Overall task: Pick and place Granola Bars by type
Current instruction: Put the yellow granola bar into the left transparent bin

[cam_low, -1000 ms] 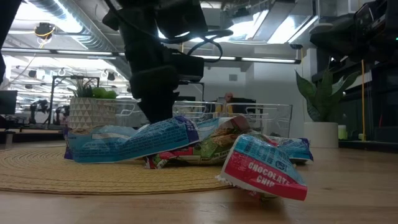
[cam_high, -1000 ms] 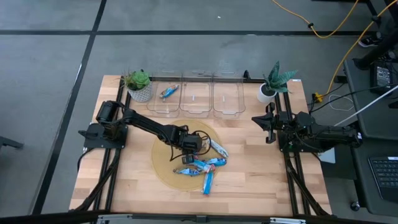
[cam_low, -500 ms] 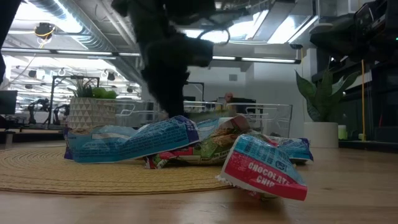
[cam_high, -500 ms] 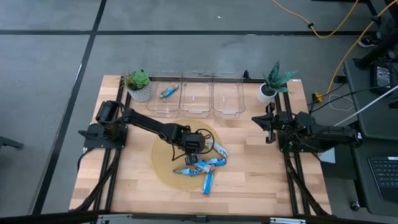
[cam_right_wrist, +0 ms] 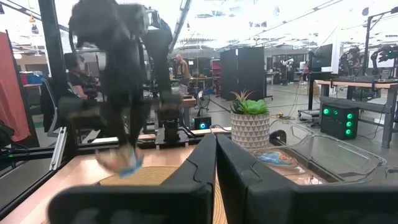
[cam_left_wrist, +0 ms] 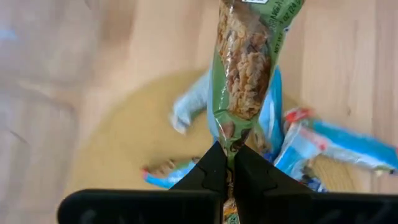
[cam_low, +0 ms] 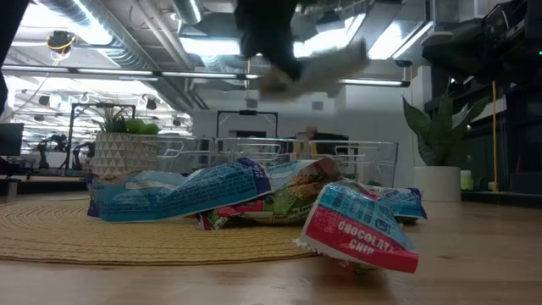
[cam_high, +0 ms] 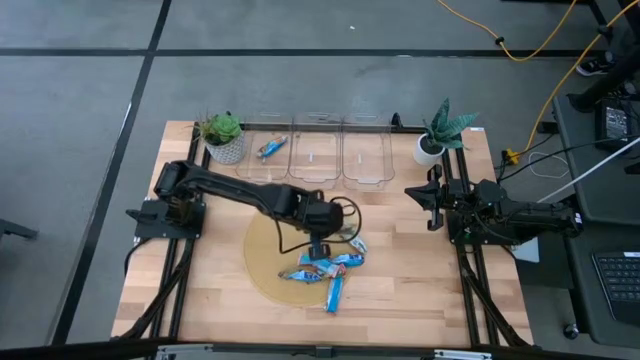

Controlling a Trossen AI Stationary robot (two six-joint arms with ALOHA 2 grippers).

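Note:
Several blue-wrapped granola bars [cam_high: 328, 270] lie heaped on a round woven mat [cam_high: 262, 262]; in the low view the heap [cam_low: 220, 191] includes a red-ended bar [cam_low: 360, 230] lying on the wood. Another bar [cam_high: 271, 148] lies in the left clear bin. My left gripper [cam_high: 321, 243] hovers above the heap, shut on a green-wrapped bar [cam_left_wrist: 245, 68], which shows blurred high in the low view [cam_low: 318, 72]. My right gripper [cam_high: 410, 193] waits shut at the table's right side [cam_right_wrist: 216, 163]. My left gripper [cam_left_wrist: 229, 171] pinches the green bar across its body between its two fingertips, coming from above. The bar is lifted clear of the heap and sticks out beyond the fingers, its far end free.
Three clear bins [cam_high: 317, 160] stand in a row along the far edge, between a potted plant [cam_high: 223, 135] on the left and another [cam_high: 440, 135] on the right. Bare wood lies near and right of the mat.
My left gripper has risen from the heap and moved toward the table's right, carrying the green bar up clear of the other bars. The rest of the heap has stayed put.

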